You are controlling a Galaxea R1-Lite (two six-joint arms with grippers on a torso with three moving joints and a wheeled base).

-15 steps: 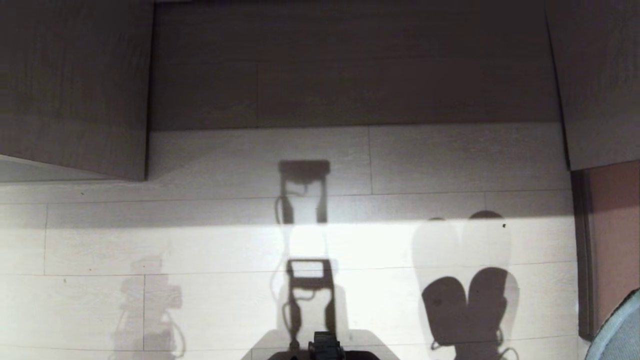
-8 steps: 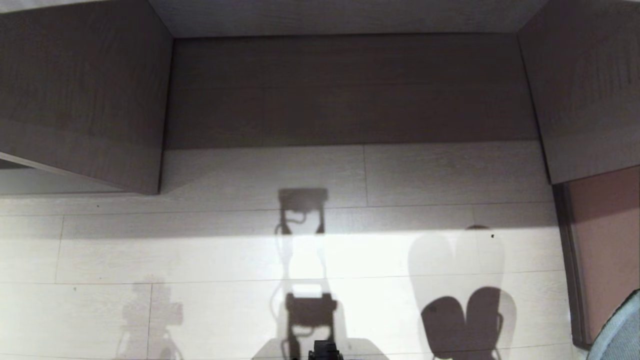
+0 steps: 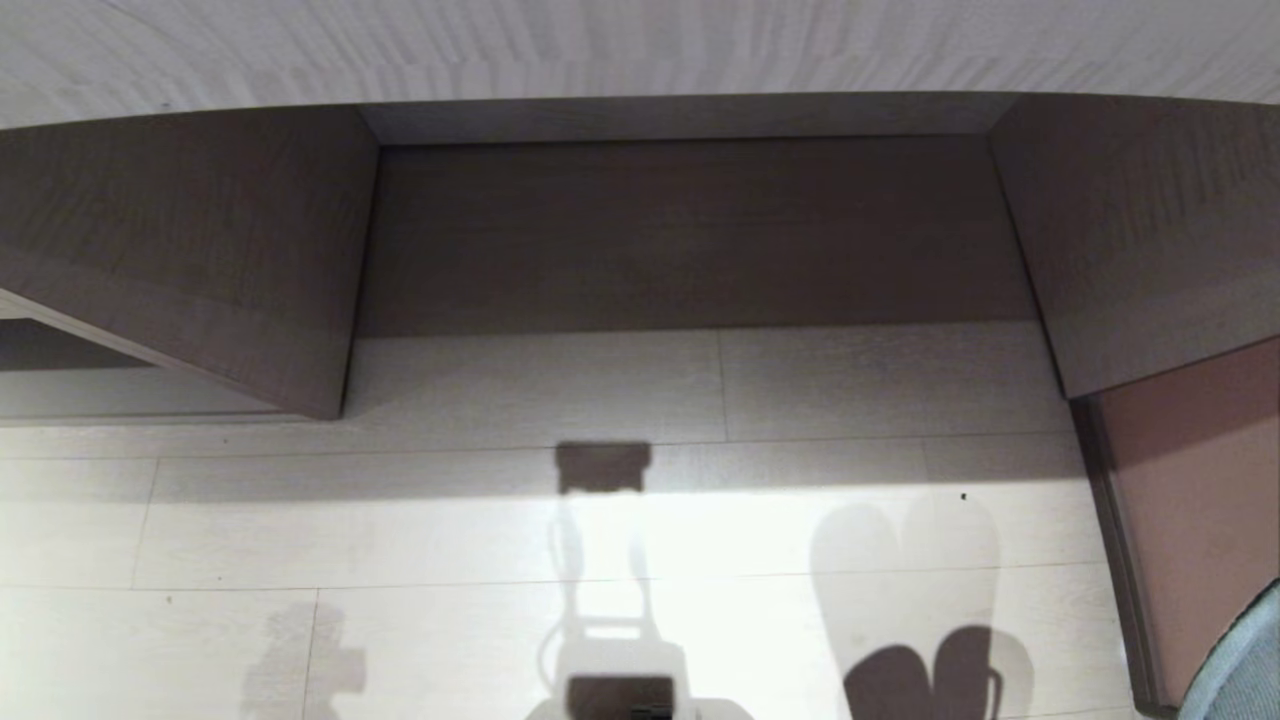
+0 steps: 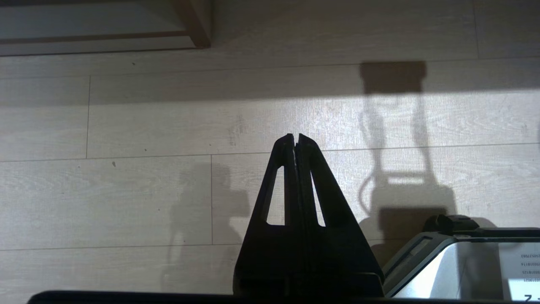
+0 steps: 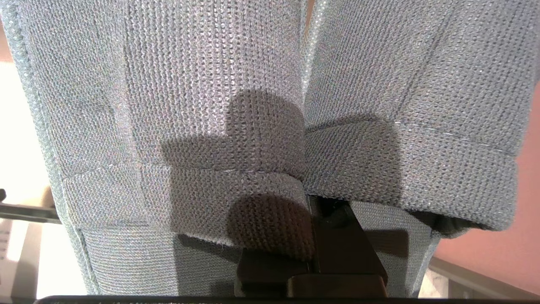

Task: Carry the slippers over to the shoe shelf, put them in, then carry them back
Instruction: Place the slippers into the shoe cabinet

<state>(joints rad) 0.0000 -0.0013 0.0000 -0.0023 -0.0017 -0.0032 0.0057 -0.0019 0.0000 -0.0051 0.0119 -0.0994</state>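
- The right gripper [image 5: 314, 219] is clamped on the slippers [image 5: 270, 126]; in the right wrist view its dark fingers [image 5: 337, 245] pinch the strap edges where the two slippers meet, and the pair hangs side by side, filling nearly the whole view.
- The slippers look grey and knitted, each with a broad strap stitched across it.
- In the head view only a pale grey-blue edge of a slipper [image 3: 1245, 660] shows, at about 4 o'clock, at the frame's corner.
- Their shadow [image 3: 920, 660], two rounded lobes, falls on the floor [image 3: 400, 530] at about 5 o'clock, well short of the furniture.
- The shoe shelf [image 3: 690, 235], a low, wide, open-front recess of dark wood grain, lies at 12 o'clock across the head view, with nothing visible in it; side panels flank it at 10 and 2 o'clock.
- A reddish-brown panel [image 3: 1190, 500] stands at 3 o'clock, just beside the recess's right wall.
- The left gripper [image 4: 295, 141] hangs over the pale plank floor with its fingers pressed together, holding nothing.
- A corner of the robot's base [image 4: 455, 270] shows near it in the left wrist view.
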